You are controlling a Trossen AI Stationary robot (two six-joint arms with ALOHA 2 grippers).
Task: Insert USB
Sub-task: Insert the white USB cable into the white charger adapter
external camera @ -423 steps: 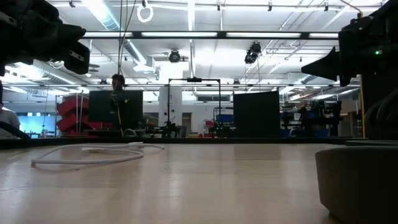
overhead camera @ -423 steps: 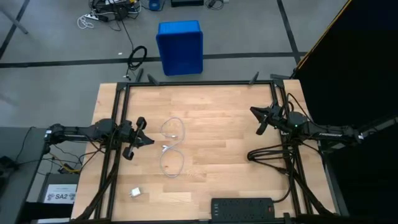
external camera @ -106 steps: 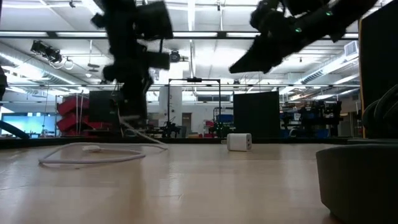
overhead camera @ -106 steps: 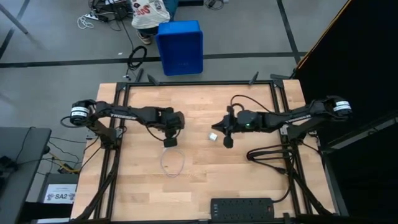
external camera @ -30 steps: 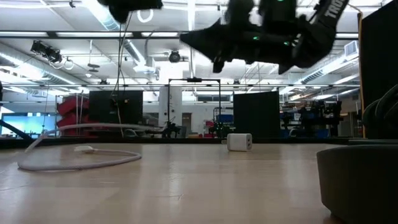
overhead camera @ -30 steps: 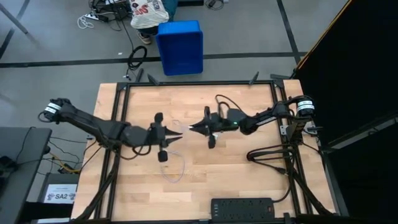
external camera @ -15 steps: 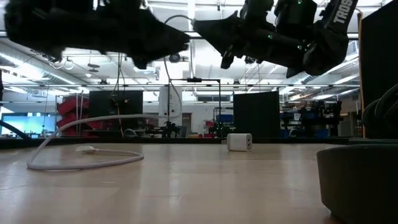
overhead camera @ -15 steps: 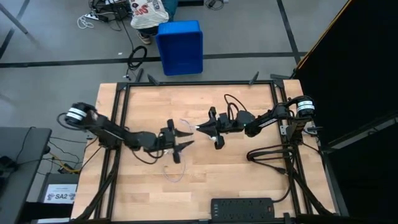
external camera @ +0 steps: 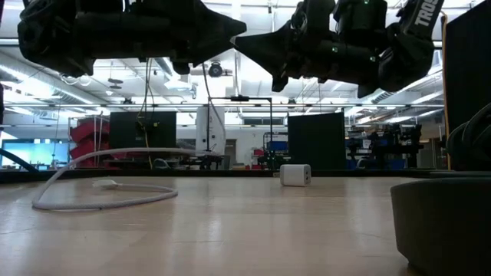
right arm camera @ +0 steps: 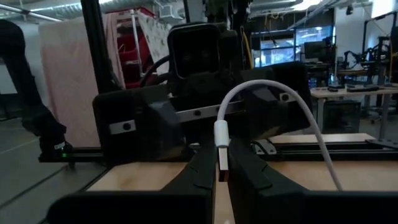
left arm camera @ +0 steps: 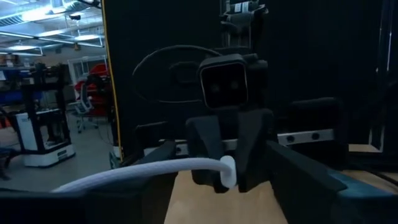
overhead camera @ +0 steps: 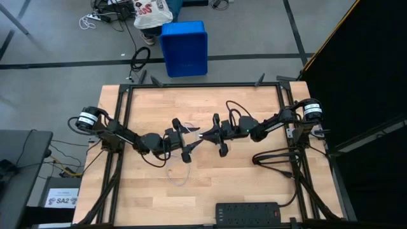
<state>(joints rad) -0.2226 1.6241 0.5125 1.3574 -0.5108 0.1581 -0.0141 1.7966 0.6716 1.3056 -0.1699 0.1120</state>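
I am working with 2 arms raised over the middle of the table (overhead camera: 254,102), grippers nose to nose. My right gripper (overhead camera: 202,134) is clamped shut on the plug end of the USB (right arm camera: 222,151); in my right wrist view the white plug stands pinched between my 2 fingers, its cable arcing up and away. I hold it by the connector tip so the plug body stays free, which is what a handover needs.

My left gripper (overhead camera: 189,142) sits just beside the right one with its jaws spread apart, gripping nothing (the cable passes between its fingers in my left wrist view, but they do not pinch it). I judge it is about to take the plug.

The rest of the USB trails down to the wood, resting in a loose loop (external camera: 100,195) under my left arm. The small white cube adapter (external camera: 294,175) stands on the table, well apart from the plug, so insertion is not yet done.
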